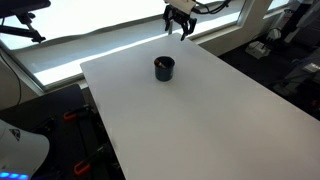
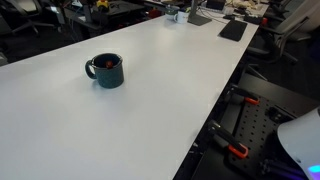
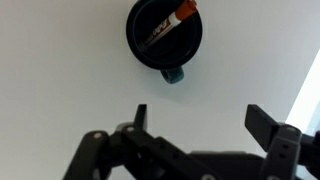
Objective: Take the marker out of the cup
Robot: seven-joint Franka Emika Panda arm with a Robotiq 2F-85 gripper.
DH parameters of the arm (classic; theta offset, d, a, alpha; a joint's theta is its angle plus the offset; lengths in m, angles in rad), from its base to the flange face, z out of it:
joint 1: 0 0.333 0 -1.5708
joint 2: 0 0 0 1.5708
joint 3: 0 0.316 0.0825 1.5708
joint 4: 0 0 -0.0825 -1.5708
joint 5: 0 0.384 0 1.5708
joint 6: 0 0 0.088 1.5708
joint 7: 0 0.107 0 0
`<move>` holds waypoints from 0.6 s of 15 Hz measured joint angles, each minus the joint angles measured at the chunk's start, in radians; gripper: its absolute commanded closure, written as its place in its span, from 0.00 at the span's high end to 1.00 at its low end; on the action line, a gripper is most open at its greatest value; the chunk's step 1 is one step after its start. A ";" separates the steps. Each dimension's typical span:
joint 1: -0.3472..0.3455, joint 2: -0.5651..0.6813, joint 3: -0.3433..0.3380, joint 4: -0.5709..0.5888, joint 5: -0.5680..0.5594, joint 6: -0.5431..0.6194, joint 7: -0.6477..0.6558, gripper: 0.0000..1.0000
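1. Marker (image 3: pixel 166 30), a slim white pen with an orange-red cap, lies slanted inside the dark round cup (image 3: pixel 165 36) in the wrist view. Its capped end leans on the far-right rim. The black gripper (image 3: pixel 200 122) hangs nearer, jaws spread wide, holding nothing.
2. In an exterior view the gripper (image 1: pixel 180 22) hovers by the table's far edge, well apart from the cup (image 1: pixel 164 68). The marker shows only as a small reddish spot in the cup.
3. In an exterior view the cup (image 2: pixel 105 71) stands upright on the white table (image 2: pixel 170 100), with something reddish at its rim.
4. The marker is probably light, stiff and smooth, so it may slip. Pinch it across the capped end at the rim and lift gently so the cup does not tip.
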 measured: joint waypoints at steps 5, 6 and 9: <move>0.003 0.046 0.010 0.000 0.006 0.052 0.000 1.00; 0.004 0.055 0.015 -0.001 0.006 0.062 0.001 1.00; 0.013 0.074 0.030 -0.013 0.006 0.112 0.015 1.00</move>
